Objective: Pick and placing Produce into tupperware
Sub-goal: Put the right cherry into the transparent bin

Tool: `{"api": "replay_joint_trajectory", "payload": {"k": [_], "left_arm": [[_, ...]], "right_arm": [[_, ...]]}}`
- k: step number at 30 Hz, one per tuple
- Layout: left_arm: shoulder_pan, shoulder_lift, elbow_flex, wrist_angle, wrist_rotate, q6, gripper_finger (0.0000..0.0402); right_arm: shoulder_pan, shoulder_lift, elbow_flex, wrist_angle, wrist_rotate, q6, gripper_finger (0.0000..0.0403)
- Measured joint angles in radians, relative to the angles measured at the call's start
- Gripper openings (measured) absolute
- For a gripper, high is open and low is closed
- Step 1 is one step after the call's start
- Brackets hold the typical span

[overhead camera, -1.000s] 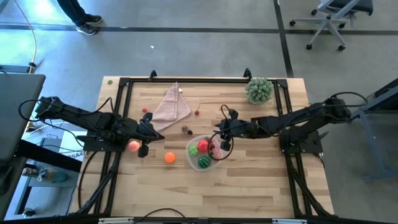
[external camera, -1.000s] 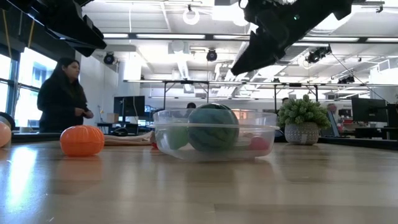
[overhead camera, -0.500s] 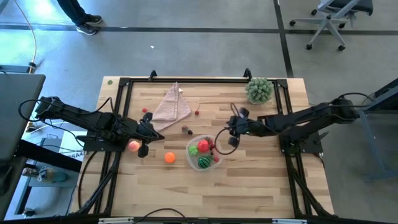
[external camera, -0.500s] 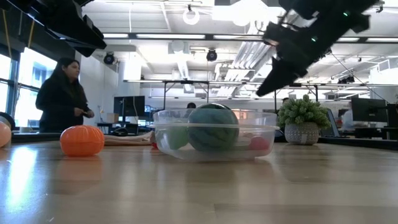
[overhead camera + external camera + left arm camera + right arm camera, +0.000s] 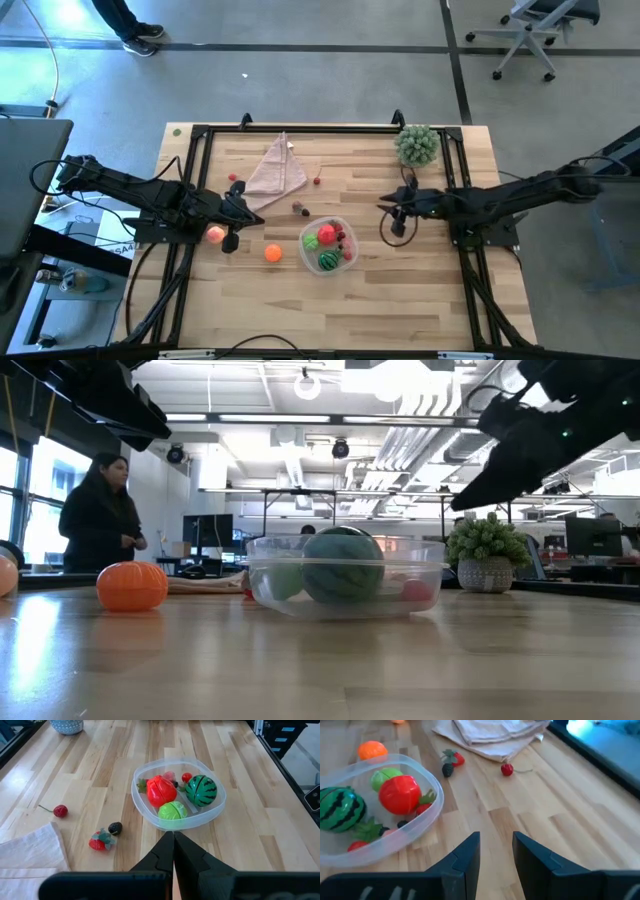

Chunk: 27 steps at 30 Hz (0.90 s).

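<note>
Item: cherry (image 5: pixel 507 769), loose, lay ahead of the right gripper (image 5: pixel 496 851), whose fingers were parted and empty. Tub (image 5: pixel 345 232) sat beside it (partly filled). Left gripper (image 5: pixel 173 851), closed, was judged farther off.

A: Tub (image 5: pixel 218 806) is clear plastic. Inside: red apple (image 5: pixel 161 791), lime-green ball (image 5: pixel 172 810), melon (image 5: pixel 201 790) dark green with darker stripes, tiny red berry (image 5: pixel 187 777).

B: Outside it?

A: Orange (image 5: pixel 273 253) is plain orange, lower left of centre in the high view. Peach (image 5: pixel 215 235) is pink-orange, glowing. Small red strawberry (image 5: pixel 98 842) with green leaves, a near-black berry (image 5: pixel 115 827), a red cherry (image 5: pixel 60 810).

B: Cloth?

A: Pale pink cloth (image 5: pixel 275 169), upper middle. Plant (image 5: pixel 417 144) is pale green, in a speckled grey-white pot (image 5: pixel 485 574).

B: Table, arms?

A: Table (image 5: pixel 420 290) is light wood in striped planks with a black frame. Both arms are black.
</note>
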Motion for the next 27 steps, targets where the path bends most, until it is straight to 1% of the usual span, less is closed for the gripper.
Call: {"api": "replay_joint_trajectory", "payload": {"k": [4,10,14,16,20,24,27], "left_arm": [[0.0,0.0,0.0,0.0,0.0,0.0,0.0001],[0.0,0.0,0.0,0.0,0.0,0.0,0.0001],[0.0,0.0,0.0,0.0,0.0,0.0,0.0001],[0.0,0.0,0.0,0.0,0.0,0.0,0.0001],[0.0,0.0,0.0,0.0,0.0,0.0,0.0001],[0.0,0.0,0.0,0.0,0.0,0.0,0.0001],[0.0,0.0,0.0,0.0,0.0,0.0,0.0001]], "right_arm": [[0.0,-0.116,0.002,-0.073,-0.05,-0.041,0.0108],[0.0,-0.293,0.002,-0.228,-0.155,-0.046,0.0108],[0.0,-0.371,0.002,-0.288,-0.171,-0.028,0.0108],[0.0,-0.401,0.002,-0.314,-0.183,-0.029,0.0108],[0.0,-0.444,0.003,-0.343,-0.258,-0.003,0.0106],[0.0,-0.458,0.003,-0.362,-0.323,0.011,0.0091],[0.0,-0.458,0.003,-0.366,-0.345,0.012,0.0078]]}}
